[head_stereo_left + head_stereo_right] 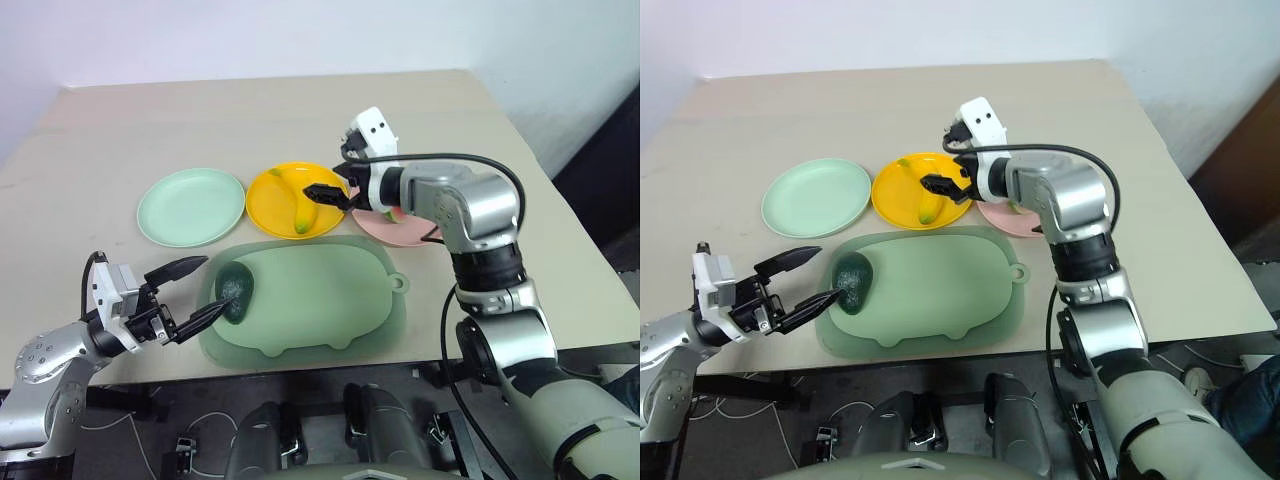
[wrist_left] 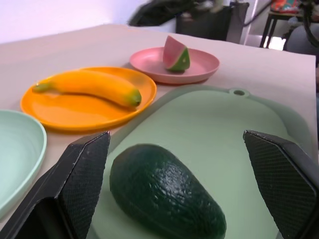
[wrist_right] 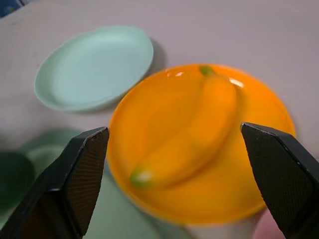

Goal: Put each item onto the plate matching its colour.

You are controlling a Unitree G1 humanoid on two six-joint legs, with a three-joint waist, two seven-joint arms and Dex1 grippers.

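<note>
one item left unsorted: the avocado [image 1: 236, 292], lying at the left end of the pig-shaped tray [image 1: 330, 300], long axis running roughly from the near tray edge toward the plates. left gripper [image 1: 195, 292] sits just beside it, level, fingers wide and empty, one tip almost at the fruit; clearly the nearer arm. green plate [image 1: 190, 206] lies beyond the tray's rim, bare, open table around it. banana [image 1: 303, 212] rests on yellow plate [image 1: 272, 205]; watermelon wedge [image 2: 176, 54] on pink plate [image 2: 149, 62]. right gripper [image 1: 335, 186] hovers above the yellow plate, wide and empty.

The right arm [image 1: 440, 200] hides much of the pink plate [image 1: 385, 232] (watermelon too).
</note>
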